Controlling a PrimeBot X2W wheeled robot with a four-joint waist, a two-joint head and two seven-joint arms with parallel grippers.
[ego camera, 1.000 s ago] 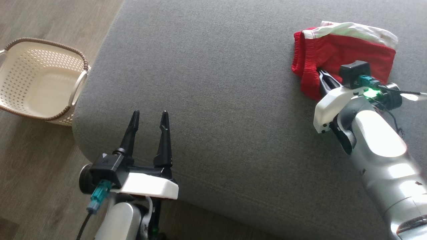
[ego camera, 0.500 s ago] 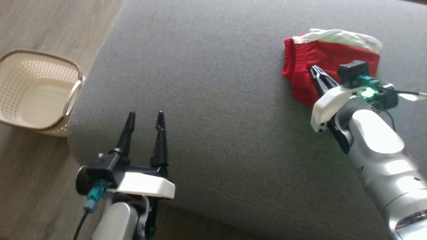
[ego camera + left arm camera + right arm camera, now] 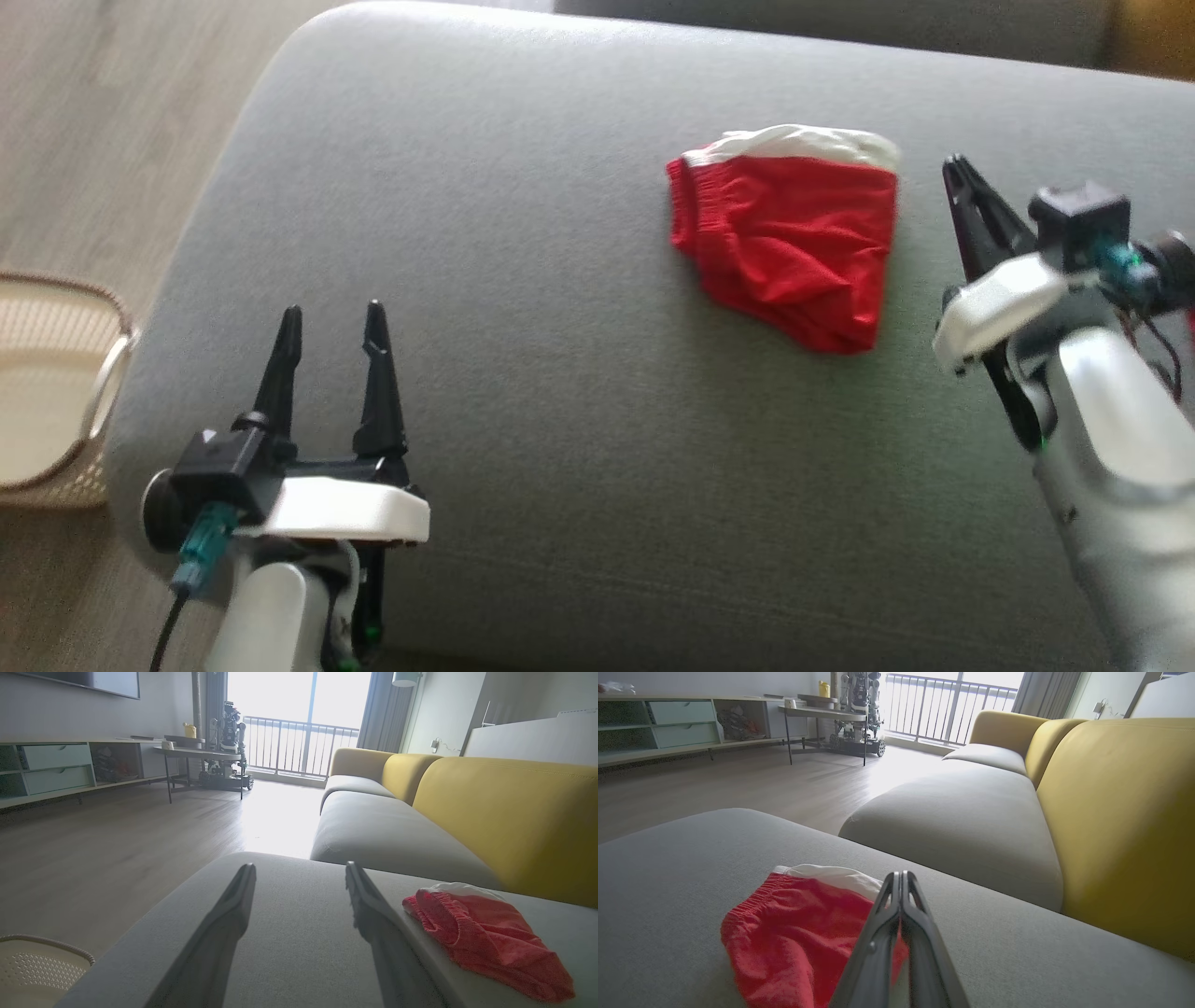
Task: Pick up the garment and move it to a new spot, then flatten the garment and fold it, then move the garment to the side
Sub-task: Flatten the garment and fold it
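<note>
I have the garment on the grey sofa cushion, toward its far right part. It is a small red piece with a white band along its far edge, lying in a compact bundle with the cloth a little rumpled.

My right gripper sits just to the right of it. Its two dark fingers are pressed together with nothing between them, and they point away from me. In the head view there is a strip of bare cushion between the fingers and the red cloth. In the right wrist view the fingers overlap the garment's near edge, so I cannot say for sure whether they hang above the cloth or brush it.

My left gripper is over the near left part of the cushion, well apart from the garment, with its fingers spread wide and empty.

A pale perforated basket stands on the wooden floor at the cushion's left end. A yellow backrest runs behind the seat.
</note>
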